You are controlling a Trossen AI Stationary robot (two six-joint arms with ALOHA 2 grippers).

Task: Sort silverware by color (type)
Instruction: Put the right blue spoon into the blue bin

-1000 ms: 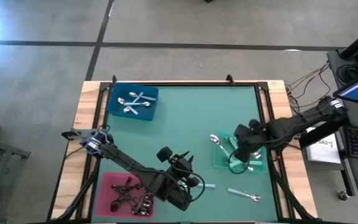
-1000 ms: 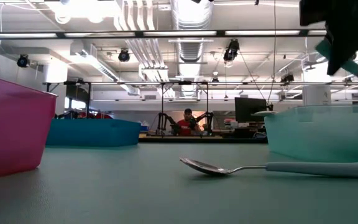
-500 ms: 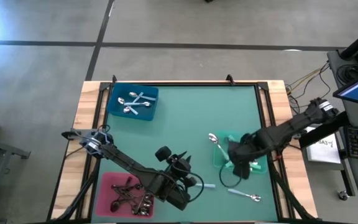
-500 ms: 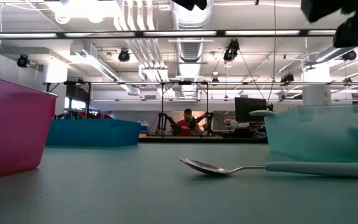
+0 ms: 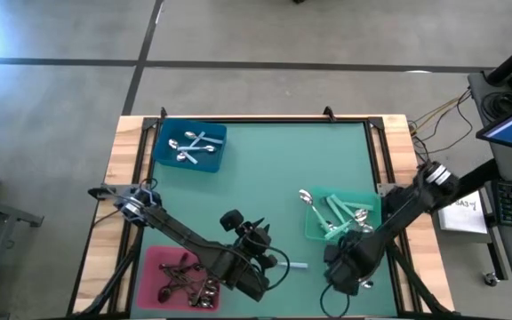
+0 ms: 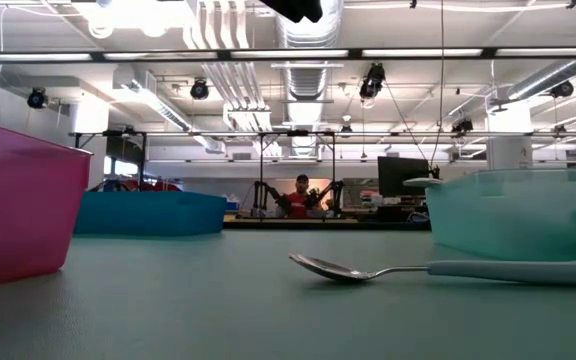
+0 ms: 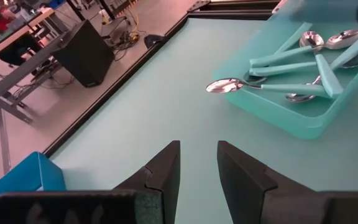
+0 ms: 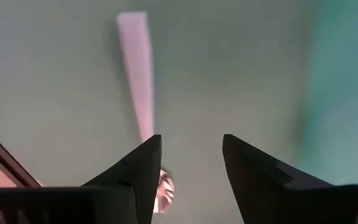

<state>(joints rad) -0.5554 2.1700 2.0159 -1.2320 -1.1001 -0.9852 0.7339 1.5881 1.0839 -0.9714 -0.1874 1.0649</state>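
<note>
My right gripper [image 5: 345,271] hangs open over the table near its near edge, fingers pointing down. In the right wrist view [image 8: 191,162] a loose spoon lies below it: a pale handle [image 8: 138,68] and a shiny bowl [image 8: 165,190] beside one finger, untouched. Another mint handle [image 5: 299,265] lies flat by my left gripper [image 5: 260,258], which is open and holds nothing [image 7: 197,168]. Mint-handled spoons [image 7: 291,68] lie in the green tray [image 5: 367,203], one bowl resting over its rim. The low view shows a spoon [image 6: 368,270] lying flat on the mat.
A blue tray [image 5: 160,156] with silver spoons stands at the far left. A pink tray [image 5: 154,262] with black-handled spoons stands at the near left, beside my left arm. The mat's middle and far right are bare. A person sits far off in the room [image 6: 299,197].
My right gripper has swung from above the green tray toward the table's near edge and down, tipping until it points at the mat over the loose spoon. The mint-handled spoon it carried has left its fingers, and the green tray holds more spoons than before.
</note>
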